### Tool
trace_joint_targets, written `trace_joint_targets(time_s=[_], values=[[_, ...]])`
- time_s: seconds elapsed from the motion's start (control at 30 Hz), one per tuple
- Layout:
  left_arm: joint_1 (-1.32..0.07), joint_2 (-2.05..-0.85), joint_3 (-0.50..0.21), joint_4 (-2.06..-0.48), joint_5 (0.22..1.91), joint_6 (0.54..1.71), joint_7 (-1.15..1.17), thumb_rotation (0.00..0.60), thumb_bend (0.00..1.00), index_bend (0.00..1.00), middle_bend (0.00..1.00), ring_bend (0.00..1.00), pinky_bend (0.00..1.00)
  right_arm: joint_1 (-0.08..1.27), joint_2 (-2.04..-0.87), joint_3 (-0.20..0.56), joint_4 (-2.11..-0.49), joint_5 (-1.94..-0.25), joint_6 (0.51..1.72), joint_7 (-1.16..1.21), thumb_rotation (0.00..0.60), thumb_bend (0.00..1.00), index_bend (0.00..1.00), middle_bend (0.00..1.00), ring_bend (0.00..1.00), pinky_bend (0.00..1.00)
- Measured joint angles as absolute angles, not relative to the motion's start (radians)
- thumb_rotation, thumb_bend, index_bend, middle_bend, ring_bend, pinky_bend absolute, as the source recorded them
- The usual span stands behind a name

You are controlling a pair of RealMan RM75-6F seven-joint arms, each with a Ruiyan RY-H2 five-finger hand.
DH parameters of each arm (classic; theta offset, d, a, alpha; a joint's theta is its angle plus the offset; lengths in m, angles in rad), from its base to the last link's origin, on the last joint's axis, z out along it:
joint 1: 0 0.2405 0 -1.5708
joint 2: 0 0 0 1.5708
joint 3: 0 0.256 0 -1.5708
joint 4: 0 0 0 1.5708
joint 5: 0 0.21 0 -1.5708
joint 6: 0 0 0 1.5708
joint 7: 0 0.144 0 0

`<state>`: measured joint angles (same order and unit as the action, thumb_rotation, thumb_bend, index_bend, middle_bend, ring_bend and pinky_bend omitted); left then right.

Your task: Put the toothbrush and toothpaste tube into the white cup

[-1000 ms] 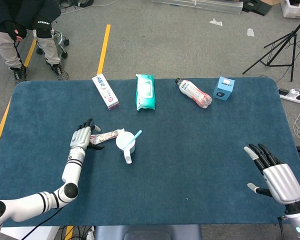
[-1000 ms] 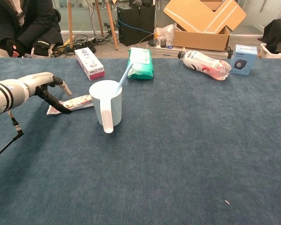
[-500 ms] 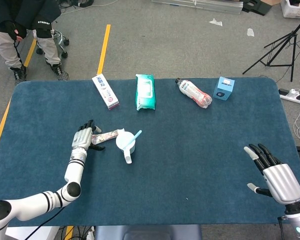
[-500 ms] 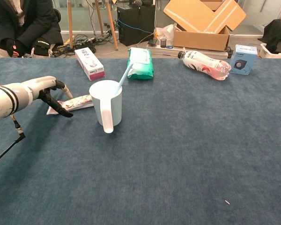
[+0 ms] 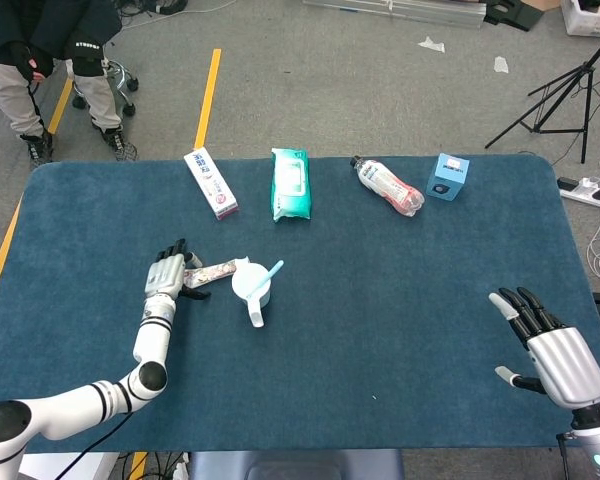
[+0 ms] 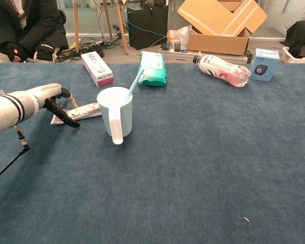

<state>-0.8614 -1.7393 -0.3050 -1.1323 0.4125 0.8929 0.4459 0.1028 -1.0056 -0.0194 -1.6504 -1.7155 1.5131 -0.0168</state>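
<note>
The white cup (image 5: 251, 284) (image 6: 115, 118) stands upright left of the table's middle, its handle toward me. A light blue toothbrush (image 5: 271, 272) (image 6: 134, 81) leans inside it, head sticking up to the right. The toothpaste tube (image 5: 213, 271) (image 6: 84, 110) lies flat on the cloth just left of the cup. My left hand (image 5: 167, 272) (image 6: 52, 98) is at the tube's left end, fingers above it and thumb (image 6: 67, 119) in front of it, with the tube still flat on the table. My right hand (image 5: 545, 345) hovers at the front right, fingers spread, holding nothing.
Along the back edge lie a toothpaste box (image 5: 211, 183), a green wipes pack (image 5: 289, 183), a plastic bottle (image 5: 387, 186) and a small blue box (image 5: 447, 177). A seated person (image 5: 50, 60) is beyond the back left corner.
My left hand has edged right and lower toward the tube's end, its thumb sliding along in front of the tube. The cup, toothbrush and right hand have not moved.
</note>
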Motion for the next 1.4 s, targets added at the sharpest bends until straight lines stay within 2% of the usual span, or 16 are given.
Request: trace_joint_targets(time_s=[0.2,0.4,0.83,1.4], values=[[-0.861,-1.751,-0.313,-1.112,0.402,0.889,0.459,0.6,0.02,0.39,0.0,0.0,0.0,0.103,-1.004,-0.019,-1.65,-1.714,1.513,-0.013,0.6,0.0,0.04,0.11,0.06,0.42],[-0.858,-1.756,-0.322,-1.106,0.4,0.893,0.466,0.6,0.14,0.42,0.0,0.0,0.0,0.102,-1.004,-0.019,-1.649,-1.716,1.516,-0.012,0.6,0.0,0.04,0.11,0.06,0.42],[-0.845,-1.755,-0.326,-1.116,0.417,0.903,0.475,0.6,0.26,0.48,0.0,0.0,0.0,0.102,-1.005,-0.019,-1.649,-1.716,1.516,-0.013,0.6,0.0,0.04,0.11,0.06,0.42],[-0.774,-1.655,-0.295,-1.285,0.519,0.968,0.451,0.6,0.28,0.5,0.0,0.0,0.0,0.104,-1.011,-0.02,-1.652,-1.717,1.506,-0.031,0.6,0.0,0.04,0.11,0.06,0.42]])
